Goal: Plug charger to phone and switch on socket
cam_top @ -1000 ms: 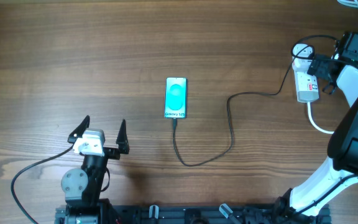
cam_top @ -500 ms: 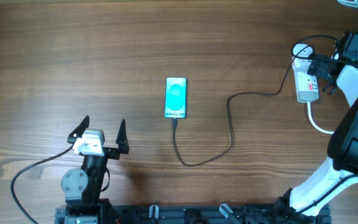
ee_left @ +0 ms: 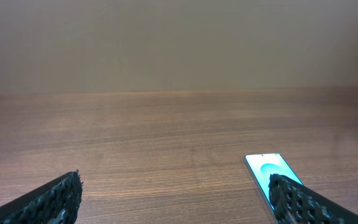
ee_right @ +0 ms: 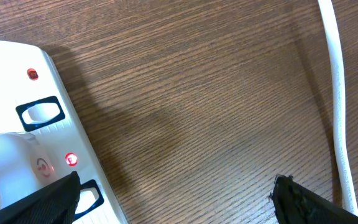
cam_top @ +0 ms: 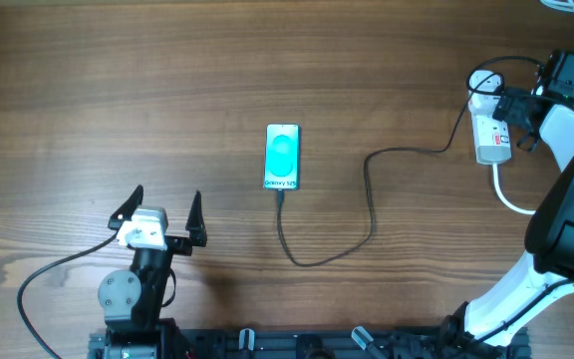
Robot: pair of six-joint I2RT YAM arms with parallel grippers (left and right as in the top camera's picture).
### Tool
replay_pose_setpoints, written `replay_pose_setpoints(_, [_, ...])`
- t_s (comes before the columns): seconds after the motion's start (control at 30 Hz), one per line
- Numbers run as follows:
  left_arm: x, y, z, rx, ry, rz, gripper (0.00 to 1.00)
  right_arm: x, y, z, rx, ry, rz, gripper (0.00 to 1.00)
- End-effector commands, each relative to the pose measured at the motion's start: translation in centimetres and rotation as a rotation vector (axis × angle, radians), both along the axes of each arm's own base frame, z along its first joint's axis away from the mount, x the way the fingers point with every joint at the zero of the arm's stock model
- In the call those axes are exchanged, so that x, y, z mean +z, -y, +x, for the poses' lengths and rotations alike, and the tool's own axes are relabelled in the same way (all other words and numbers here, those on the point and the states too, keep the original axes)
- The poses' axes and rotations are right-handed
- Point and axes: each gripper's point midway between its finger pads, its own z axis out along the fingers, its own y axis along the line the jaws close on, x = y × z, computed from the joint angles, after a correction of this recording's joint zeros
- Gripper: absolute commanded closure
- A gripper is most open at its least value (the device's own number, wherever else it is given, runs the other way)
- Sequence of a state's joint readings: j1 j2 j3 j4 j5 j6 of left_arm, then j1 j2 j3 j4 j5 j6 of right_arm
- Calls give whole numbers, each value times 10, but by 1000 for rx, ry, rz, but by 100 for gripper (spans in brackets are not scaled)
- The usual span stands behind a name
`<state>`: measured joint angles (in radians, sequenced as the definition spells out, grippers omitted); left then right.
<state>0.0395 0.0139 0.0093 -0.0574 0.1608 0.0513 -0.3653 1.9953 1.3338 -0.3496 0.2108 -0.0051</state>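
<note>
The phone (cam_top: 282,157) lies flat mid-table with its cyan screen up, and it also shows in the left wrist view (ee_left: 267,170). The thin black charger cable (cam_top: 369,199) runs from the phone's lower edge in a loop to the white socket (cam_top: 489,130) at the far right. The socket (ee_right: 23,124) shows small red lights in the right wrist view. My right gripper (cam_top: 519,120) is open, right beside the socket. My left gripper (cam_top: 167,214) is open and empty at the front left, well apart from the phone.
The socket's thick white cord (cam_top: 506,194) curves down toward the right arm and shows in the right wrist view (ee_right: 337,106). A black cable (cam_top: 48,274) trails from the left gripper's camera. Bare wooden table (cam_top: 118,90) lies all around.
</note>
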Motion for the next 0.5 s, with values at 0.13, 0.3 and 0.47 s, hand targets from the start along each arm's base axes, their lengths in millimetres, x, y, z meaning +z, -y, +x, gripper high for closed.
replay_pose_setpoints(0.13, [-1,-1,0,7,3,20,0,-6,-11,9,28,6,26,0])
replay_pose_setpoints(0.3, [-1,-1,0,8,3,20,0,-6,-11,9,28,8,25,0])
replay_pose_setpoints(0.47, [-1,-1,0,7,3,20,0,14,-27,18,65,45,12,0])
